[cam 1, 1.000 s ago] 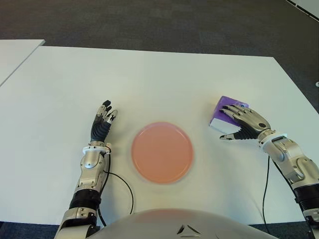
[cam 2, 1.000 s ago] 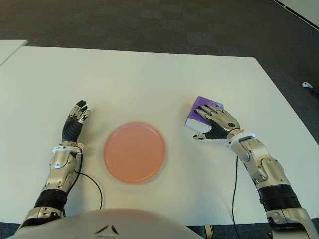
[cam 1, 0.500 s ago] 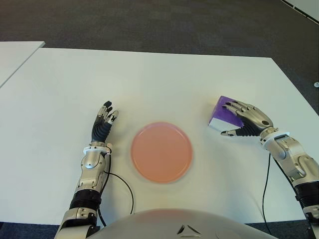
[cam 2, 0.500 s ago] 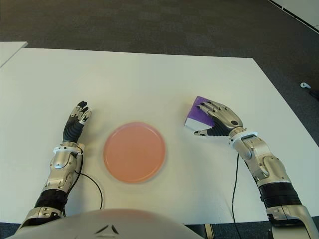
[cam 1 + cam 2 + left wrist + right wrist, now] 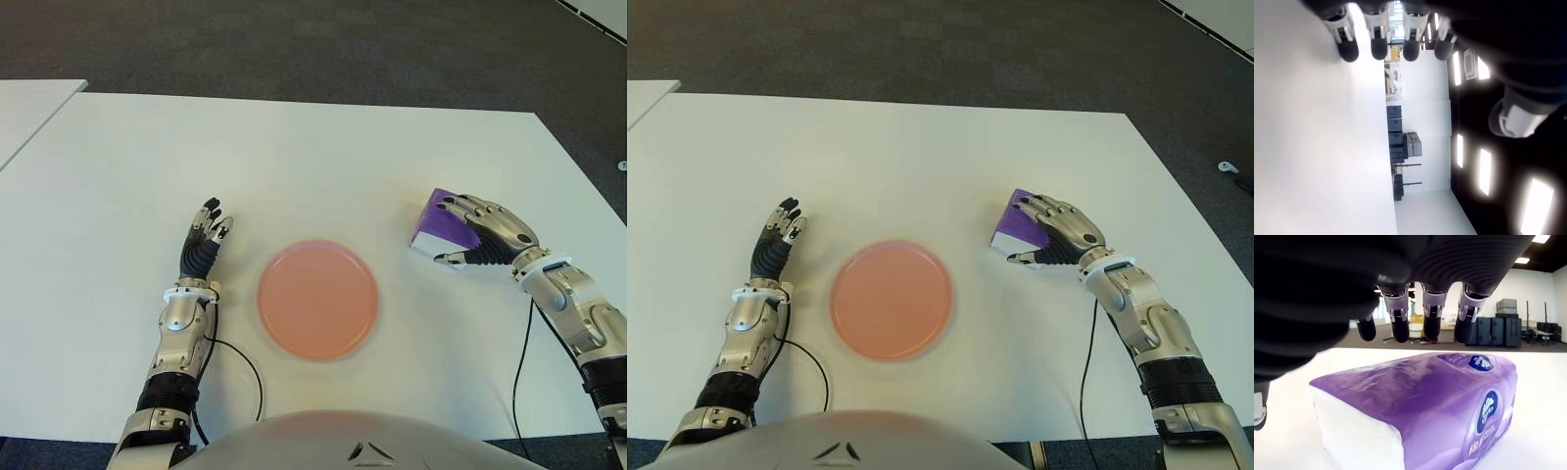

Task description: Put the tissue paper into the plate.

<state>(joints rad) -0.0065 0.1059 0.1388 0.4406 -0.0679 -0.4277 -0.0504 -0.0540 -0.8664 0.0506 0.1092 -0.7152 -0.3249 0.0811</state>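
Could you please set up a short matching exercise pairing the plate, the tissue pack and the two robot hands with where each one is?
Things:
1. plate
2. tissue pack
3. left robot hand
4. right robot hand

Places:
A. over the purple pack, fingers not closed on it
B. open, left of the plate
C. on the table, under the right hand
D. mid-table, between the two hands

Pairs: 1-D, 2-C, 3-B, 4-A

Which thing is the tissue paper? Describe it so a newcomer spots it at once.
Start at the round pink plate in the middle of the white table. On the plate's right lies the tissue pack, under the open fingers of the right hand. It is the only purple, soft-wrapped packet, with one white end.
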